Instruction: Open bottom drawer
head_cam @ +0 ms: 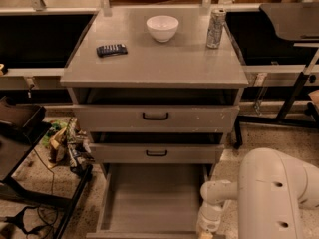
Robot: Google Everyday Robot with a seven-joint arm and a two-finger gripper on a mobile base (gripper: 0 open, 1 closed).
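Grey cabinet, three drawers, worktop on top. White arm stood at lower right, beside the cabinet's right side. Bottom drawer stood open, extended well out toward the camera, inside bare grey; its front lay at the lower frame edge. Top drawer, white scuffs on front, and middle drawer each sat slightly out, black handles showing. Bowl, white, near the worktop's back edge, centre. Can upright near the back right corner. Dark remote lay flat toward the left edge. Gripper was low at the open drawer's right front corner; its open or closed state could not be told.
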